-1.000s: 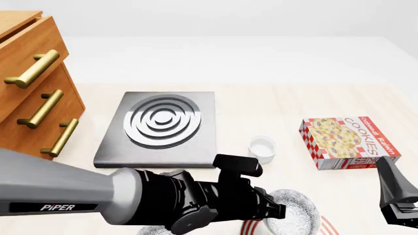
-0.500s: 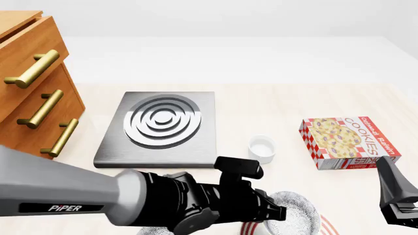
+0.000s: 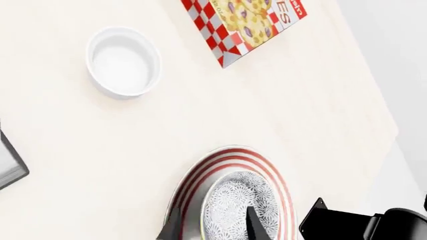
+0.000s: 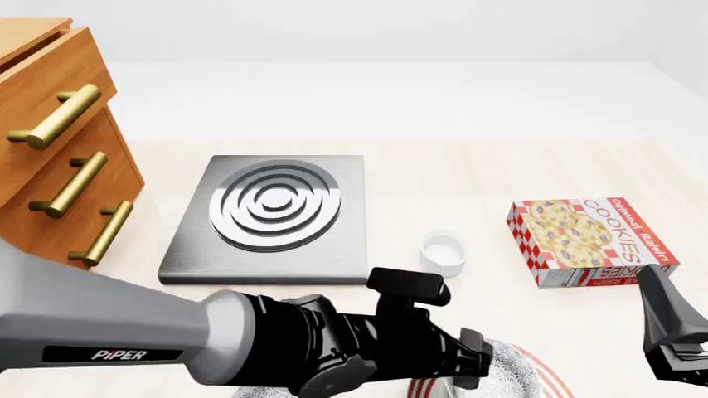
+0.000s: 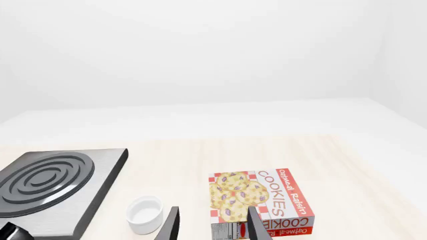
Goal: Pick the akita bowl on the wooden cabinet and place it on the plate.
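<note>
The speckled akita bowl point(image 3: 237, 202) sits inside the red rings of the white plate point(image 3: 200, 172), near the table's front edge. In the front view the bowl point(image 4: 522, 371) and the plate's rim point(image 4: 555, 380) peek out from behind my left arm. My left gripper point(image 3: 213, 225) is open and straddles the bowl's rim, with one finger over the bowl's inside and the other outside it. My right gripper point(image 5: 212, 222) is open and empty, and it hangs at the front right point(image 4: 677, 352). The wooden cabinet point(image 4: 55, 166) stands at the far left; its top is partly in view.
A grey stove plate point(image 4: 271, 211) lies in the middle of the table. A small white cup point(image 4: 445, 251) stands just right of it. A cookie box point(image 4: 592, 240) lies further right. The black right arm point(image 3: 360, 225) shows beside the plate in the left wrist view.
The bowl has sunk lower onto the plate, and more of the plate's red ring shows. The left arm shifted only slightly. The right arm has not moved.
</note>
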Tool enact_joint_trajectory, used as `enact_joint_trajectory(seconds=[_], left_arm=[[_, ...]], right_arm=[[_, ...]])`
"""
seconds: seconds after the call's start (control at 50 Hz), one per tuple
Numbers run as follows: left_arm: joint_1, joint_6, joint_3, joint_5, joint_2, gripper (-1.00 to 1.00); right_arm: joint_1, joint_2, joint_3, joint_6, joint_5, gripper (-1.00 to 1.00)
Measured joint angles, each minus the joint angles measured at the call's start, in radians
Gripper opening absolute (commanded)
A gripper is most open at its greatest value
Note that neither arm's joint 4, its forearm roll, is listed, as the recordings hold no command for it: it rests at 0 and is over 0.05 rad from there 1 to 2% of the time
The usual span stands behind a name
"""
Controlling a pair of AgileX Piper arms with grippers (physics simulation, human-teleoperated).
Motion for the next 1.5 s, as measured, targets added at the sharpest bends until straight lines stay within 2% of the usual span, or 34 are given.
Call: enact_joint_trajectory(seconds=[0.78,1.5], left_arm=[[0.005,0.063,-0.004,0.023,-0.054,1.00],[0.085,0.088,0.079,0.011,-0.222,1.00]], right_arm=[[0.000,0.000,0.000,0.000,0.000,1.00],[0.000,0.000,0.000,0.000,0.000,1.00]])
